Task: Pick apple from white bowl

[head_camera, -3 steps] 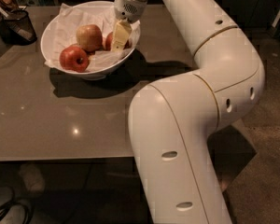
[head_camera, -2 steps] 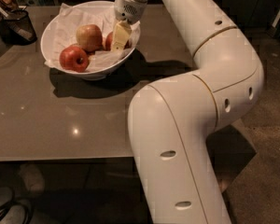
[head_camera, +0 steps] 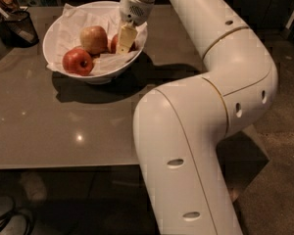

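Note:
The white bowl (head_camera: 104,75) stands at the table's far left, lined with crumpled white paper. The small red apple (head_camera: 113,43) lies at its right side, mostly hidden behind my gripper (head_camera: 126,38). The gripper reaches down into the bowl from above and sits right against this apple. A larger yellowish-tan apple (head_camera: 93,39) lies to the left of it. A deeper-red apple (head_camera: 78,61) with a dark stem dimple lies at the bowl's front left.
A small dark cup (head_camera: 19,26) stands at the far left, beside the bowl. The grey table (head_camera: 63,126) runs toward me, its front edge near the bottom. My white arm (head_camera: 206,106) fills the right half of the view.

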Action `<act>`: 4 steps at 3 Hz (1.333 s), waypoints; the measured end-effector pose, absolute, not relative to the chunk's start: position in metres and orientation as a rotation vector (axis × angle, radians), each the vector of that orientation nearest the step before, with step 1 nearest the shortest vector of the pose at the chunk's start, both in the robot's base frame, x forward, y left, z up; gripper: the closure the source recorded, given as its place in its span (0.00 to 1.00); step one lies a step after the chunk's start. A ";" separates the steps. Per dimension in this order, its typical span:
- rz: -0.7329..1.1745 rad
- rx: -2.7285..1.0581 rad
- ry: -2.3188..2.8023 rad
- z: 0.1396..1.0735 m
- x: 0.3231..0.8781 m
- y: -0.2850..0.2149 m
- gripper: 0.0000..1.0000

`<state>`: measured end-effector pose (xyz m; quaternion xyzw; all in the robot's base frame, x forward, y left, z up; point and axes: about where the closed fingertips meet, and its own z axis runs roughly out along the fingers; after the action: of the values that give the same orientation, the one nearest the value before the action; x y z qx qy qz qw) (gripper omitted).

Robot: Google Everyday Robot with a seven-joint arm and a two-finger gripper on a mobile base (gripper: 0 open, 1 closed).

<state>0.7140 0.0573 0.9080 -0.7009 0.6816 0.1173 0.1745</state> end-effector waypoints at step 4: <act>0.306 -1.946 1.944 0.916 0.717 0.059 1.00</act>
<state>0.7173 0.0594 0.9163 -0.6909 0.6901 0.1088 0.1859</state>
